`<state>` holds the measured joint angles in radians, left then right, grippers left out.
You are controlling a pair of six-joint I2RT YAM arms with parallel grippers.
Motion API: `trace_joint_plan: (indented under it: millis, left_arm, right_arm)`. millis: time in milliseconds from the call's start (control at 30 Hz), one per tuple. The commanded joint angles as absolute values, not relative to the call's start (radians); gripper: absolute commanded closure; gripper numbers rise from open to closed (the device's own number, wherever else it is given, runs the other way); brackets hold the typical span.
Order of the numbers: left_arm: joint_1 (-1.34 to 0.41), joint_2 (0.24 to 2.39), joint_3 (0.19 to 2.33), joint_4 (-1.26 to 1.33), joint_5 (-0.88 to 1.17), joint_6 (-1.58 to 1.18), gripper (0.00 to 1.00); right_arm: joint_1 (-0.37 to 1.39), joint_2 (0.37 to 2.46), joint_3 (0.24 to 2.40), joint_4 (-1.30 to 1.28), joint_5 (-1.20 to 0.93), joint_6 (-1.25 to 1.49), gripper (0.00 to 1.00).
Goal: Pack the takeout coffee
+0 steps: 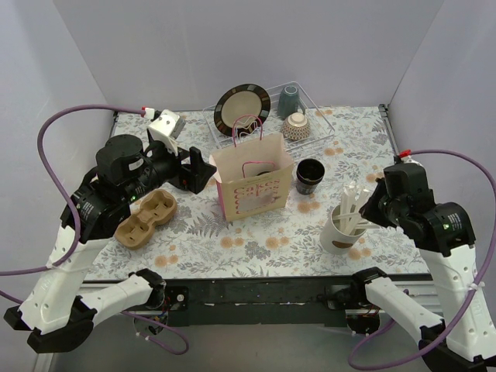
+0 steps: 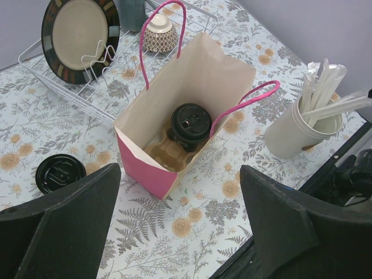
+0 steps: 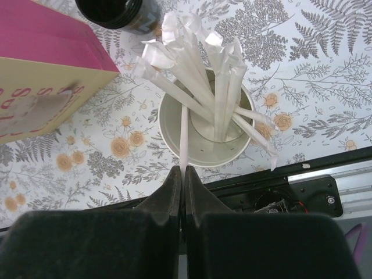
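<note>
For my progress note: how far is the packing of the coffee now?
Done: one lidded cup sits in a cardboard tray inside the paper bag. In hand: the right gripper is shut on a wrapped stick in the white cup; the left gripper hangs open, empty. Left: the open black cup stands beside the bag, and a loose lid lies on the table.

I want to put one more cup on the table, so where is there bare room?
Bare cloth lies in front of the bag, between carrier and stirrer cup, and right of the rack, behind the black cup. It is crowded between bag and rack, and by the left gripper.
</note>
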<state>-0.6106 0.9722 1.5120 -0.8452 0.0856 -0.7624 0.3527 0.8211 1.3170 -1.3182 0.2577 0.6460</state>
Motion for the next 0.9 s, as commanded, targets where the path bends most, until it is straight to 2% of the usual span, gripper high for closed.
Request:
trace_joint_plan:
  millis: [0, 433, 667, 867]
  left_arm:
    - [-0.614, 0.956, 1.529, -0.844, 0.078, -0.750, 0.16]
    - [-0.614, 0.936, 1.528, -0.854, 0.083, -0.759, 0.16]
    - [-0.614, 0.936, 1.529, -0.858, 0.069, -0.765, 0.16]
    - [-0.614, 0.934, 1.523, -0.851, 0.057, -0.773, 0.15]
  right_arm:
    - [0.347, 0.813, 1.408, -1.310, 0.247, 0.618, 0.98]
    - [0.347, 0.716, 1.480, -1.310, 0.192, 0.617, 0.96]
    - [0.347, 0.690, 1.565, -1.312, 0.186, 0.614, 0.99]
    - [0.347, 0.764, 1.768, -1.299, 0.164, 0.588, 0.99]
